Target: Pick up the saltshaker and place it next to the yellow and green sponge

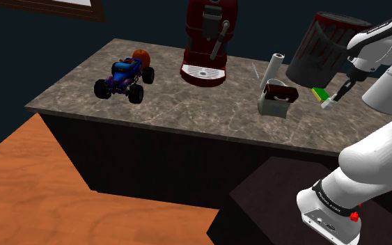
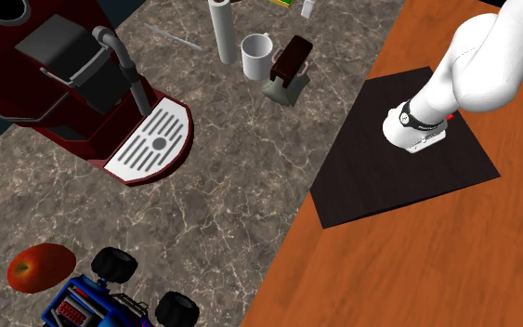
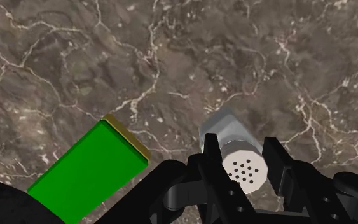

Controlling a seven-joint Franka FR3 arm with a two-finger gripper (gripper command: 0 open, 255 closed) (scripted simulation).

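Presently the tool is clamped on the saltshaker, one black finger against each side, with the perforated cap showing between them. A green sponge with a yellow edge lies flat on the brown marbled desk, just beside the tool and not touching the saltshaker. Whether the saltshaker's base rests on the desk cannot be told.

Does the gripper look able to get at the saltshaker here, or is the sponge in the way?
Likely yes: the gripper clasps the saltshaker between its fingers in the wrist view; the green sponge lies beside it, apart, blocking nothing.
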